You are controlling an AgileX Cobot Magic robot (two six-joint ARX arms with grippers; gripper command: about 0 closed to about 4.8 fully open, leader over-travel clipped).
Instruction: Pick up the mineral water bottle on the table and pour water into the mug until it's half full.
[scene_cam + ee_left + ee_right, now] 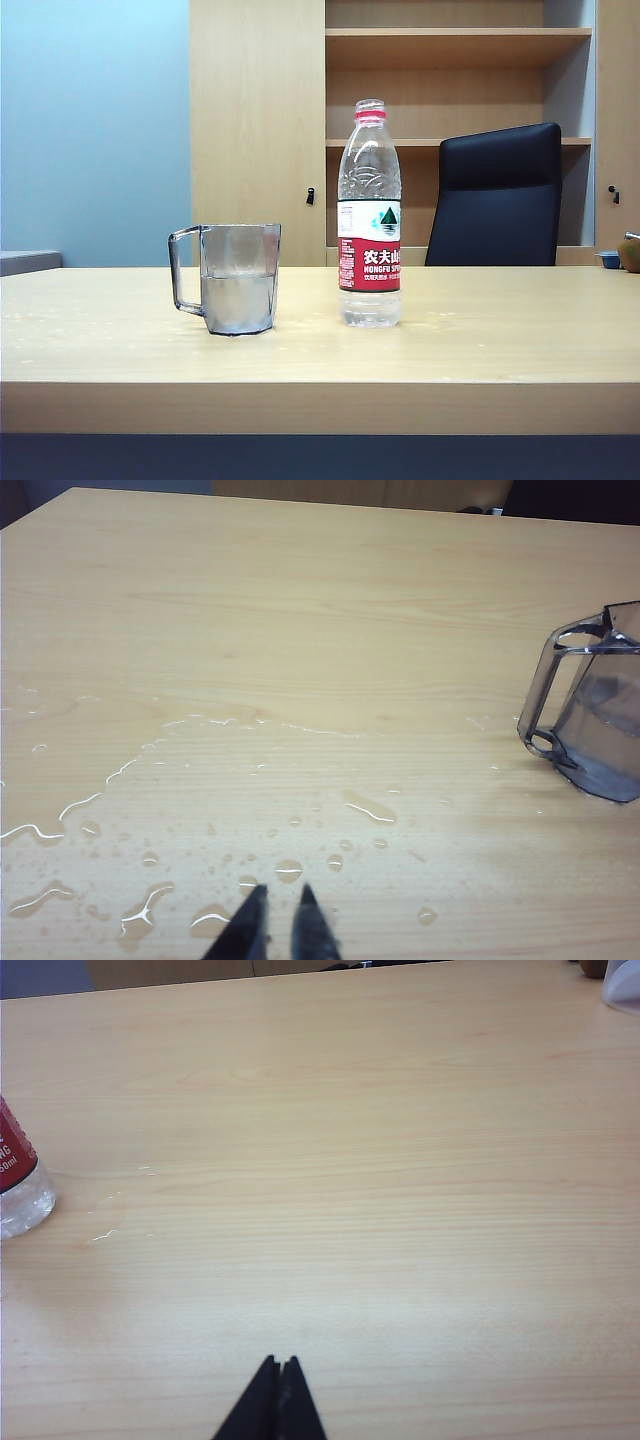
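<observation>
I see the bottle (369, 215) upright on the table (320, 350), near my right gripper (279, 1365), whose tips are pressed together. The mug (235, 278) (about half full) stands off beyond my left gripper (279, 895), its tips slightly apart, both empty and parked clear.

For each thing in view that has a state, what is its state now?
mineral water bottle: upright on the table, uncapped, nearly empty.
mug: upright, about half full of water.
table: wet with spilled drops near the mug.
left hand: slightly open, empty, over the puddle.
right hand: shut, empty, away from the bottle.
</observation>
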